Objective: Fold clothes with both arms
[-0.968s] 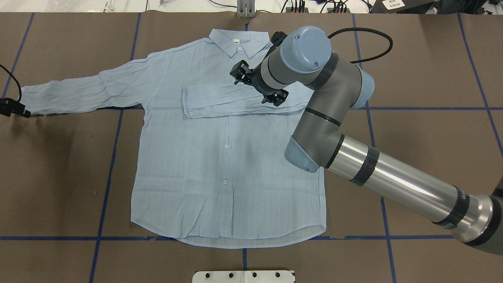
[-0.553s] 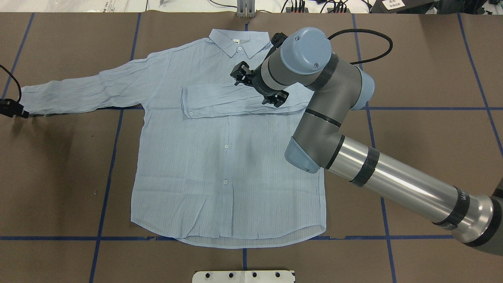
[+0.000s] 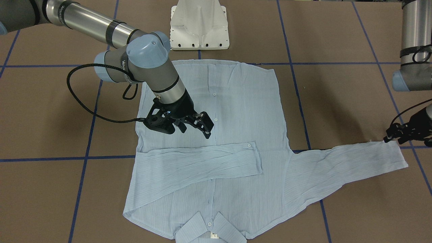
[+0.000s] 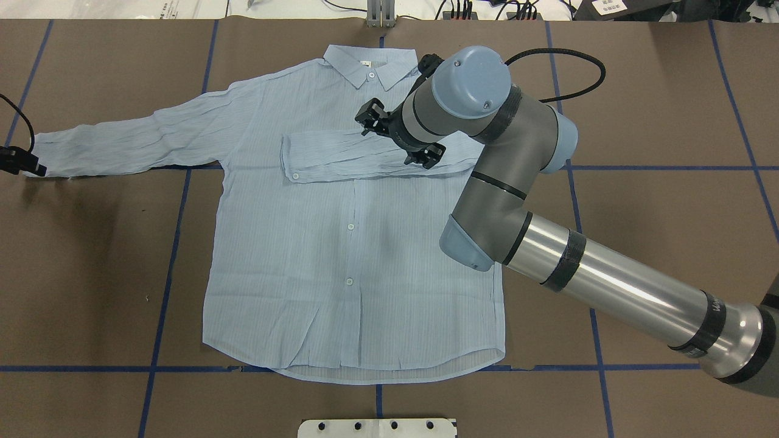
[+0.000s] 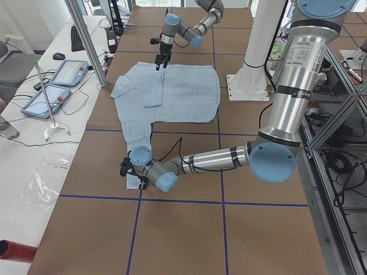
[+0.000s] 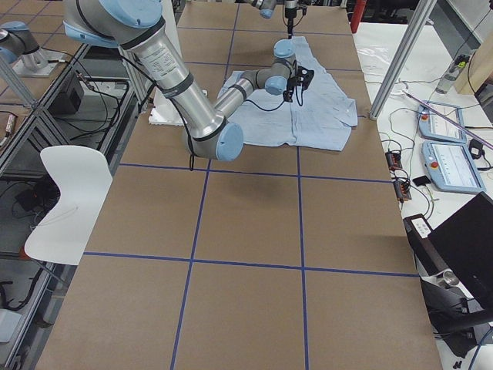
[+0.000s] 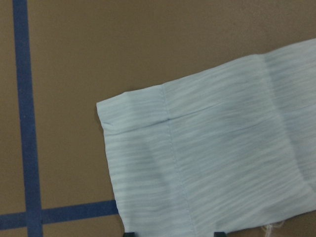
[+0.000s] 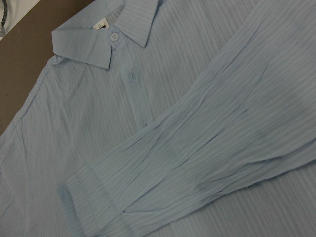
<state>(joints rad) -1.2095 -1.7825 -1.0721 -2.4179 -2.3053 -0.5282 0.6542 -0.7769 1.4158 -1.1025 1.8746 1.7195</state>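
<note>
Pale-blue shirt [image 4: 341, 261] has one sleeve [image 4: 341, 157] folded; right gripper [image 3: 195, 129], released, lingers above; left gripper [image 4: 23, 164], spread, has edged toward the left cuff [image 4: 44, 155] for the second fold.

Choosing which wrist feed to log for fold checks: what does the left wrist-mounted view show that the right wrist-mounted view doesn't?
Only the left wrist-mounted view: the cuff end of the outstretched sleeve lying flat, and blue tape lines crossing on the table. Only the right wrist-mounted view: the collar with its white neck label and collar button, plus the folded sleeve laid across the chest. Both: the pale-blue striped shirt and the brown table cover.
</note>
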